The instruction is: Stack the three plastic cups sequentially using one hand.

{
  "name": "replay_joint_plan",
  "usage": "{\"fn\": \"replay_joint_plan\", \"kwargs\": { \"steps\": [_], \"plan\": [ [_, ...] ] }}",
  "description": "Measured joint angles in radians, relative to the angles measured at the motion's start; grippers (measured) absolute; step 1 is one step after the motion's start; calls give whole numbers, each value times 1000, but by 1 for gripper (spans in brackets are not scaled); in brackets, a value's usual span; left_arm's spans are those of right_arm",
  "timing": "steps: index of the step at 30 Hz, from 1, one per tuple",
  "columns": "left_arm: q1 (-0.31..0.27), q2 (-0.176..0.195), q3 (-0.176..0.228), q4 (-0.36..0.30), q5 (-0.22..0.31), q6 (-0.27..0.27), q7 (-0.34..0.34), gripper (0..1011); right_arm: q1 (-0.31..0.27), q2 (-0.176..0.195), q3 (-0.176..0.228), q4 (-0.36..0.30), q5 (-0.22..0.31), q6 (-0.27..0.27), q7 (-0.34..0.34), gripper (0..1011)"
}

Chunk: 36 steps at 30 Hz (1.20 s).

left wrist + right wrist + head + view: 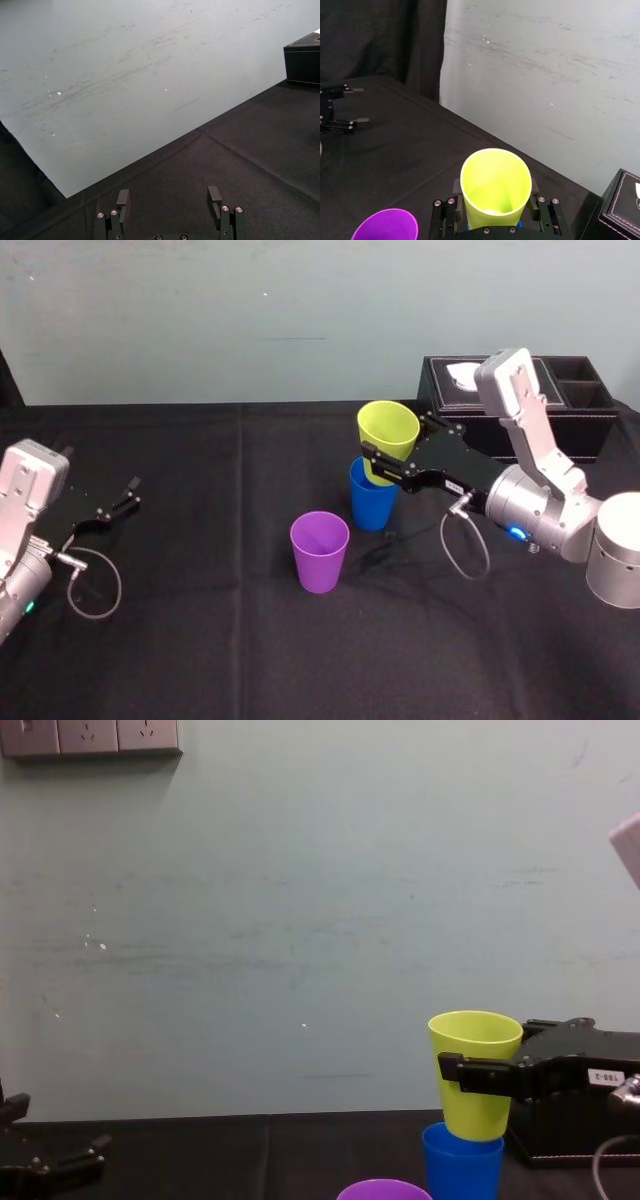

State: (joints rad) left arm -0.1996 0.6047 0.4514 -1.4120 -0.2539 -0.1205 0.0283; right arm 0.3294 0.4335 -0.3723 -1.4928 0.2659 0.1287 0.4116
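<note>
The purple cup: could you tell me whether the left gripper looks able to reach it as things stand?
Probably yes: bare black cloth lies between the open left gripper and the purple cup, and the right gripper, holding the yellow-green cup over the blue cup, sits behind that path.

A bench (180, 640) covered with a black cloth is seen, set against a pale wall. A bright blue tapered plastic cup (372, 505) is stood upright on it near the middle. A purple tapered plastic cup (320, 552) is stood upright just beside that, nearer the robot and toward its left. A black compartmented box with pale stitching (590, 420) is placed at the far right edge
</note>
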Motion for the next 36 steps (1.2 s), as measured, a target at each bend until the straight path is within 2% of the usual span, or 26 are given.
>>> {"fn": "replay_joint_plan", "kwargs": {
  "steps": [14,36],
  "plan": [
    [0,0,0,0,0,0,0,1010,44,-26,-6,75,-5,-6,15,736],
    [0,0,0,0,0,0,0,1010,53,-28,-11,105,4,-9,34,736]
  ]
}}
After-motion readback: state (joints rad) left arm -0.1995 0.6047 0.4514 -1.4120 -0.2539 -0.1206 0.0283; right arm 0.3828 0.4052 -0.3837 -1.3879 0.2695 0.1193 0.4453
